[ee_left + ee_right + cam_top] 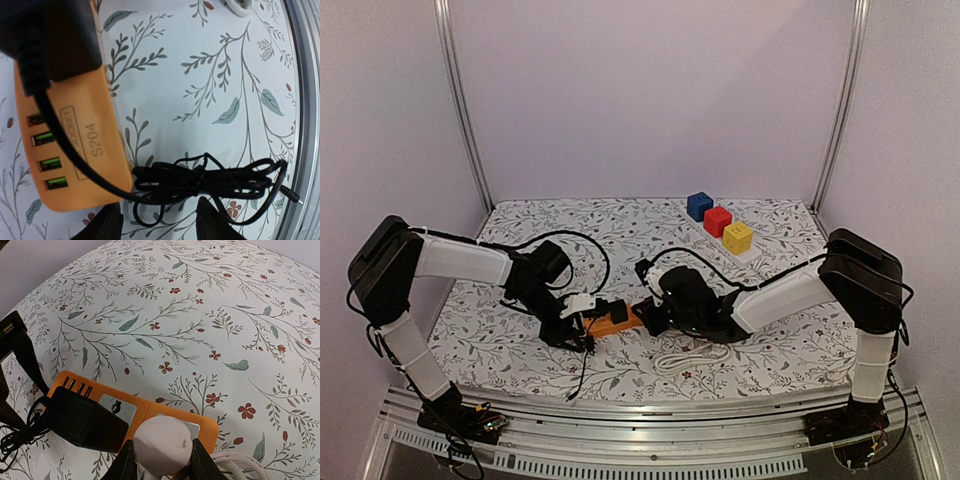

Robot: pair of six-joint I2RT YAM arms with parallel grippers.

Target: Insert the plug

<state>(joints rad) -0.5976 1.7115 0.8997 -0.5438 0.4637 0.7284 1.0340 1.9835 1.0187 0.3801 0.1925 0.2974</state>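
An orange power strip [150, 407] lies on the floral cloth, also seen in the top view [617, 321] and the left wrist view [95, 150]. A black adapter [82, 420] is plugged into its left socket. My right gripper [162, 465] is shut on a round white plug [162, 442] held over the strip's right socket; I cannot tell how deep its pins sit. My left gripper [160, 222] is open just short of the adapter's bundled black cable [200, 177], beside the strip's end with the USB ports [47, 160].
A white cable coil [685, 358] lies in front of the right gripper [655, 312]. Blue [699, 206], red [717, 221] and yellow [738, 237] blocks stand at the back right. The table's metal front rail [305, 100] runs close to the black cable.
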